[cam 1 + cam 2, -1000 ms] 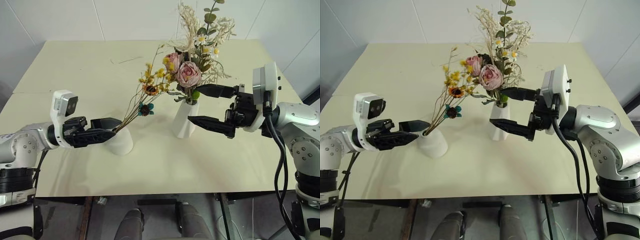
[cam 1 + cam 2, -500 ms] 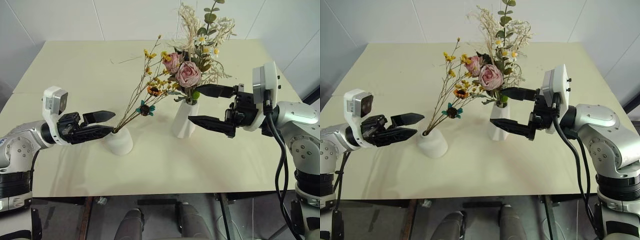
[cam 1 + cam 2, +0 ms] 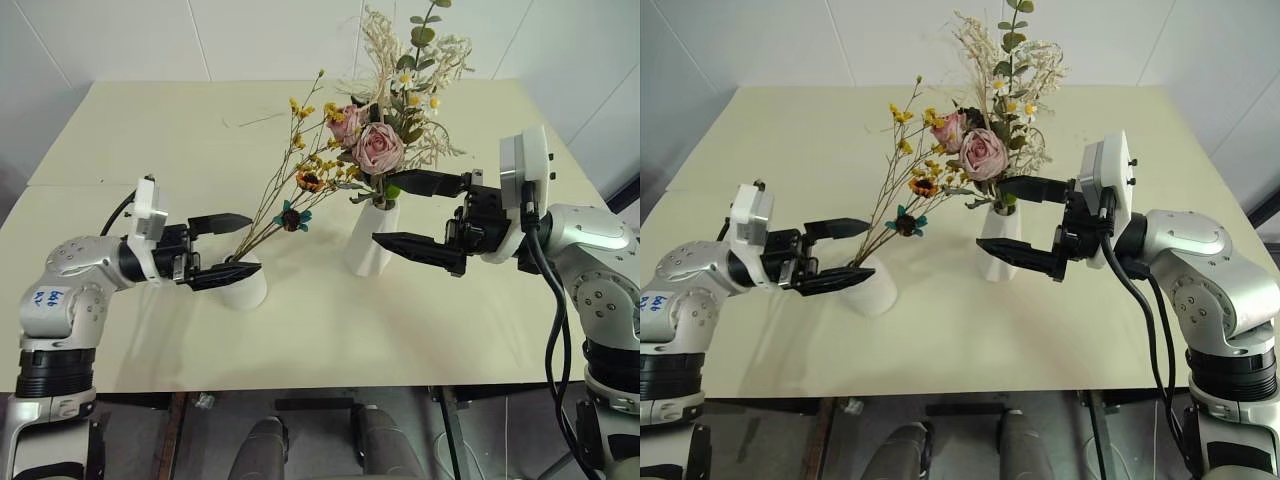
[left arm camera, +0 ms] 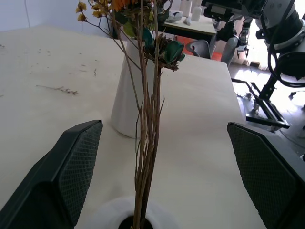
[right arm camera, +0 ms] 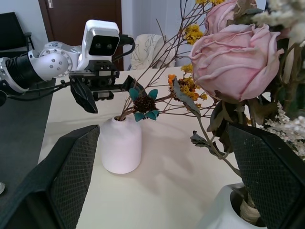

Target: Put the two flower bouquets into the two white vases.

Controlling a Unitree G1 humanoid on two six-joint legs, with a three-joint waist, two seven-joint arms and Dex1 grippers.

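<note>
1. In the left eye view, the small thin-stemmed bunch of yellow-orange blooms is leaning out of the short squat dome-shaped white vase on the pale cream desk. The left claw is gaping wide, its fingers on either side of the stems, holding nothing.
2. In the right eye view, the large bunch of pink roses, cream dried sprigs and green leaves is standing in the taller faceted, tapered matte white vase. The right claw is also spread wide and empty, flanking that vase's neck.
3. In the left wrist view, the brown stems are dropping into the squat vase's small hole, well between the fingers.
4. In the right wrist view, the roses are crowding close, and the fingers are sitting clear of them.
5. Both bunches appear seated. The step in hand is probably adjustment: the left claw is best easing the leaning small bunch more upright, jaws wide, while the right claw stays still, without tipping a vase.
</note>
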